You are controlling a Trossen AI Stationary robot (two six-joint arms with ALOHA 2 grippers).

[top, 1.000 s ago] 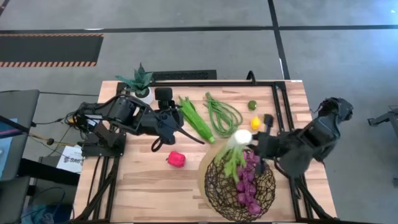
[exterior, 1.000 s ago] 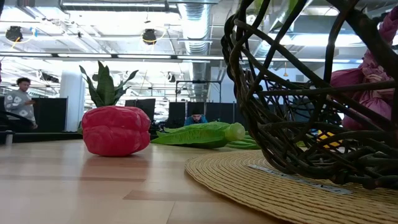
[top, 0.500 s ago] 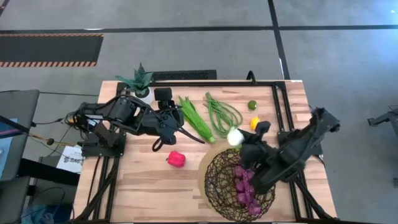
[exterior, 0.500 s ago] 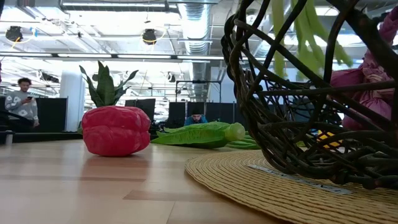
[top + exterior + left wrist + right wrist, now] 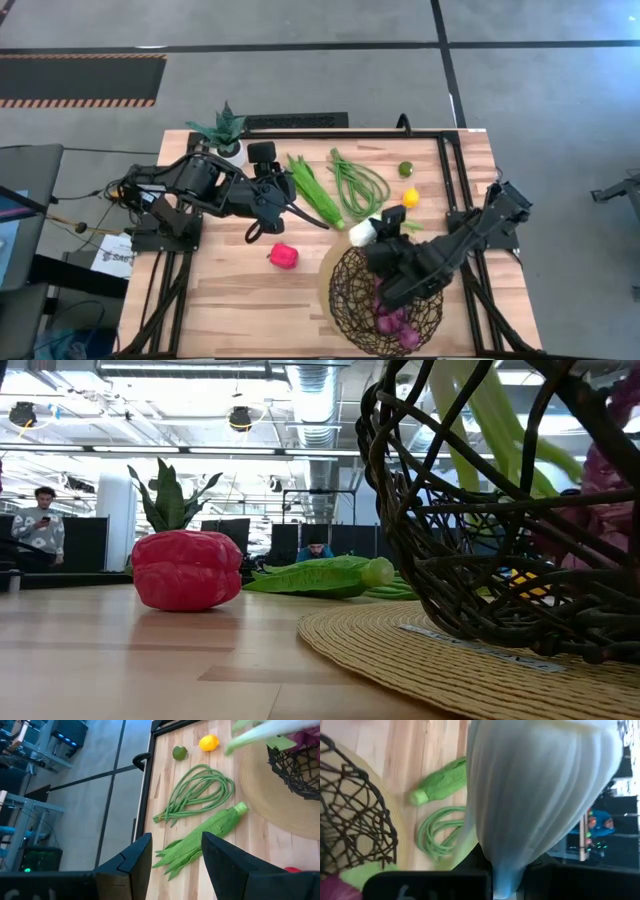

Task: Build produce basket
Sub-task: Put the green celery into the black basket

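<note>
Right gripper (image 5: 385,250): jaws pinching the leek (image 5: 362,232), its smooth white bulb jutting past the woven-wire basket (image 5: 350,300) rim at 11 o'clock.
Left gripper (image 5: 285,205): waiting part-open, gripping nothing, beside the leafy stalk (image 5: 315,190).
Red pepper (image 5: 283,255): lying on the wooden table (image 5: 220,290).

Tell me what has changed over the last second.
The right pincer, shut on the leek, has swung in over the basket, carrying the leek's white end toward the table's left. The left pincer stays open and parked by the leafy stalk. Pepper, beans, lemon and lime haven't moved.
</note>
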